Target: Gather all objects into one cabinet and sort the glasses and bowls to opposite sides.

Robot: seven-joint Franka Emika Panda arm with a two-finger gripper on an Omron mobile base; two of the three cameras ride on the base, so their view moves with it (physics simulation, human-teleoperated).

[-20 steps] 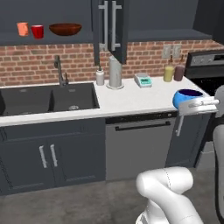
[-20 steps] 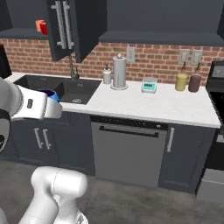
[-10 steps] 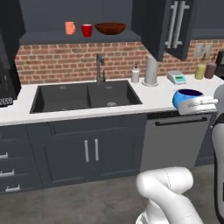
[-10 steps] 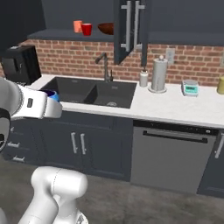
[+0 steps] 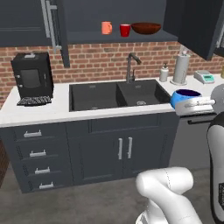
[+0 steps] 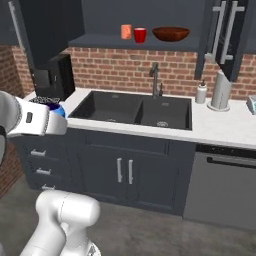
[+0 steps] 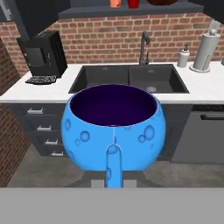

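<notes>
Mug masks the fingers

The blue mug (image 7: pixel 113 127) hides the gripper's fingers; the other mugs (image 7: pixel 124 3) are cut off at the hand view's top edge.

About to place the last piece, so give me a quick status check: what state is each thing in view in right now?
gripper: shut on the blue mug, held out in front of the sink
blue mug: upright, empty, off the counter
orange mug: upright on the cabinet shelf, leftmost
red mug: upright on the shelf, beside the orange mug
brown bowl: upright on the shelf, right of the mugs
cabinet: doors open
sink: empty
</notes>
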